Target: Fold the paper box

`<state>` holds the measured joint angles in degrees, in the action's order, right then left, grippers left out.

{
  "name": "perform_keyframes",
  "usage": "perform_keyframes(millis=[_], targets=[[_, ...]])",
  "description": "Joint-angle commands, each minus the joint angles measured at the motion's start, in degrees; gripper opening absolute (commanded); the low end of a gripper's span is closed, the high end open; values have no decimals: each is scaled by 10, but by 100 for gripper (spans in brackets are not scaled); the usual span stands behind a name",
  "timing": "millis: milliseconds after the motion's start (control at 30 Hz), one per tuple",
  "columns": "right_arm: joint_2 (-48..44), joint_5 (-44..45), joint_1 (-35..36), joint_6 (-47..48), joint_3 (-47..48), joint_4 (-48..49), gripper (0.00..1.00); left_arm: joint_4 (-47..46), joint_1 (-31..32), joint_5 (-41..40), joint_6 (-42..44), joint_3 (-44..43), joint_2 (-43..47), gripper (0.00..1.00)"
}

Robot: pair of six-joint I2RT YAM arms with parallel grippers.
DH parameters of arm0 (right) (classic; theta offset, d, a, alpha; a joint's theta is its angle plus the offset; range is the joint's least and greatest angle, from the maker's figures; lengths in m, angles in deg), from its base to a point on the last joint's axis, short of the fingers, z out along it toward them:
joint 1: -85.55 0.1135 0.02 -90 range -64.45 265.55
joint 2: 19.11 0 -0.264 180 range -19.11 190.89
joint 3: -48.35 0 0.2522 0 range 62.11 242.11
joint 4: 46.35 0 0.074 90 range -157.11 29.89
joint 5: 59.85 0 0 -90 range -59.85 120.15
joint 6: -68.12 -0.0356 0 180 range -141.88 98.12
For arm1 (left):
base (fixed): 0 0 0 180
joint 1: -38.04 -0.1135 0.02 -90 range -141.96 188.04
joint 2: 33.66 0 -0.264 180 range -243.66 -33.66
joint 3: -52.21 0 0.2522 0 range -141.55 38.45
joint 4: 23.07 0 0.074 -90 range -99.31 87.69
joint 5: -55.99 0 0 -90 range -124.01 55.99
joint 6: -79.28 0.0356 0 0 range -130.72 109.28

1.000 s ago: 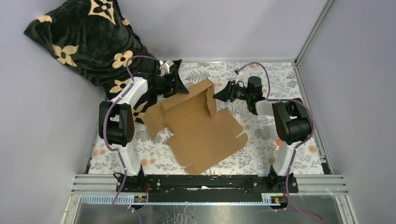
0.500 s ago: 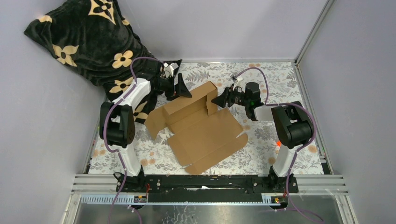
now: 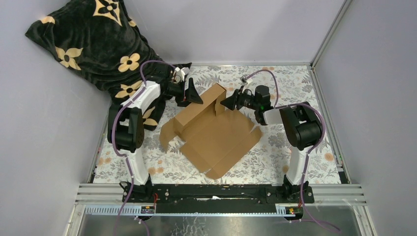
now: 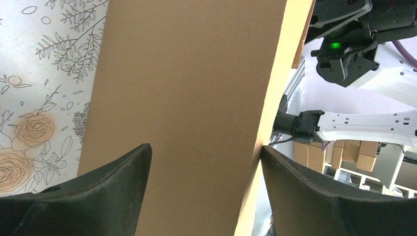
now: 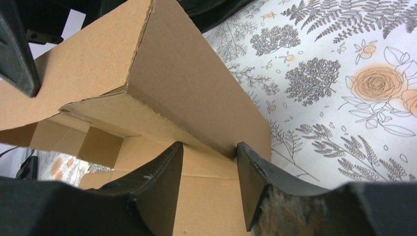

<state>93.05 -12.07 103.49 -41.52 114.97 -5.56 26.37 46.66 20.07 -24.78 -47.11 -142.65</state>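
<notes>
I saw the brown corrugated cardboard paper box [image 3: 216, 135] lying on the flower-printed table [image 3: 295, 83], its raised wall between the left gripper [image 3: 194, 96] and right gripper [image 3: 225, 103], a black flowered fabric cushion [image 3: 88, 39] behind-left.

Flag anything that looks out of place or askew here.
A dark floral blanket is bunched in the far left corner and seems to spill onto the table; it looks unrelated to the folding. The paper box lies diagonal to the table's edges, with only one wall raised.

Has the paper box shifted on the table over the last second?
Yes. The paper box has turned counter-clockwise: its left flap end drew away from the black pillow, while its right corner went toward the far wall.
</notes>
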Motion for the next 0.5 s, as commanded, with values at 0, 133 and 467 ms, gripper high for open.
perform_keyframes(millis=[0,133,467], targets=[[18,21,19,8,38,57,49,22,4,10,26,-13,-27,87],[38,22,24,4,54,70,48,22,0,23,24,-26,-33,87],[102,-50,24,5,117,90,60,38,-13,81,18,-93,-77,88]])
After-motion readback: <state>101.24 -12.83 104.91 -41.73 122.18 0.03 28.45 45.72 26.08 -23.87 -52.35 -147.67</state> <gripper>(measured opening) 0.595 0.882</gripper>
